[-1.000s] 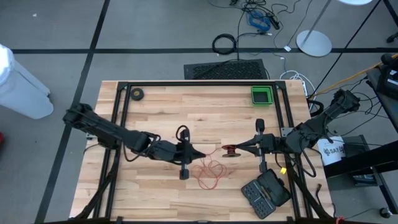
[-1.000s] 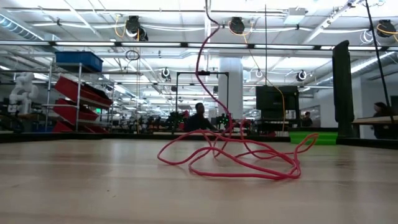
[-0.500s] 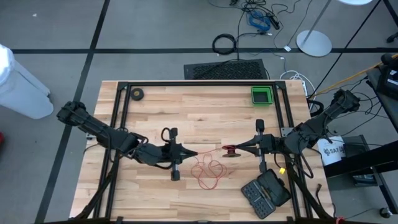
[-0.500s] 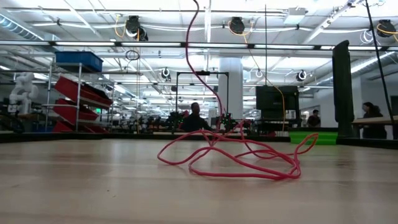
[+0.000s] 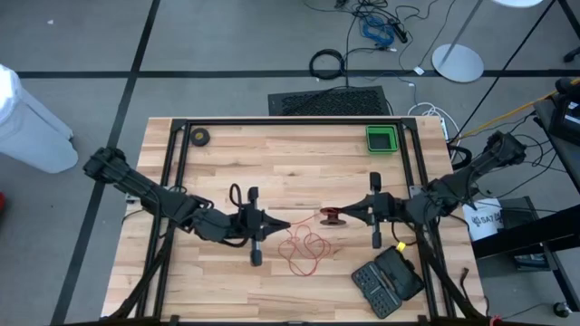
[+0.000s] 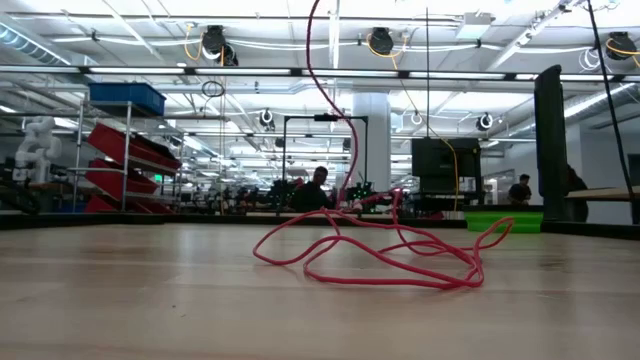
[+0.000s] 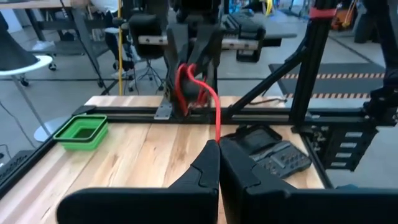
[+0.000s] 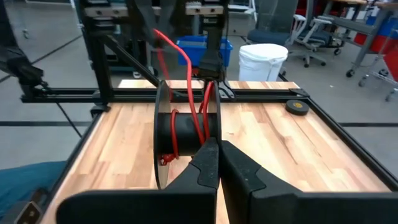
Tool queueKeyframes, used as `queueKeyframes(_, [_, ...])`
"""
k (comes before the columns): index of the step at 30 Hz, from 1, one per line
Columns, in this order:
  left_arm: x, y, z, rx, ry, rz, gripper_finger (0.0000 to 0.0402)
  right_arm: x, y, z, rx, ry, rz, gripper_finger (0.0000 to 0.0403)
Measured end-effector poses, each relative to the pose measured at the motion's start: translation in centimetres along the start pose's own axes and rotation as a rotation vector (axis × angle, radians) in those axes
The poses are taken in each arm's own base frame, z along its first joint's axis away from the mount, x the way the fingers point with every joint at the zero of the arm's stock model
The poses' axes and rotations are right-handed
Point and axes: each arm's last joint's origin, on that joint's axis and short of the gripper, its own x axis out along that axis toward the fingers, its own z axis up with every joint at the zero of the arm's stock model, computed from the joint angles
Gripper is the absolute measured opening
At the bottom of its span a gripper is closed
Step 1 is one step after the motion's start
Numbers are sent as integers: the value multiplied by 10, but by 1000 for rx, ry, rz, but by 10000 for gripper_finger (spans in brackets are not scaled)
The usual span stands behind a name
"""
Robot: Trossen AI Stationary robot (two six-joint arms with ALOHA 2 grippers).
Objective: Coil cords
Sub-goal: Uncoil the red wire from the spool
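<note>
Cord (image 5: 304, 246) thin, limp, light; loose loops mid-frame will snag. Left claw (image 5: 285, 224) pinches it shut; right claw (image 5: 345, 215) clamps reel (image 5: 332, 217). Keep your grip close to reel.

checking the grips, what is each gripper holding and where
Left gripper pinches the red cord along its raised length. Right gripper clamps the reel at its flange edge.

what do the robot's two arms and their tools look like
Both arms are dark, nearly black, built of jointed segments. The left arm and right arm each end in a T-shaped wrist crossbar, with a black cable looping beside the left one. The left tool and right tool each taper to two smooth black wedge-shaped fingers. No markings are visible.
</note>
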Motion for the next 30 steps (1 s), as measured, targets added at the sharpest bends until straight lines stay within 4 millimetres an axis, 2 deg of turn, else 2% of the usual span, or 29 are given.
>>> queueKeyframes(6, [17,-10,-3,17,-82,-18,1,11,-5,-3,27,20,-49,0])
queueKeyframes(12, [41,-16,-14,29,-121,-56,1,23,-8,-8,23,44,-90,0])
queueKeyframes(30, [94,-13,-52,31,-81,-341,1,24,-10,-5,16,26,-99,0])
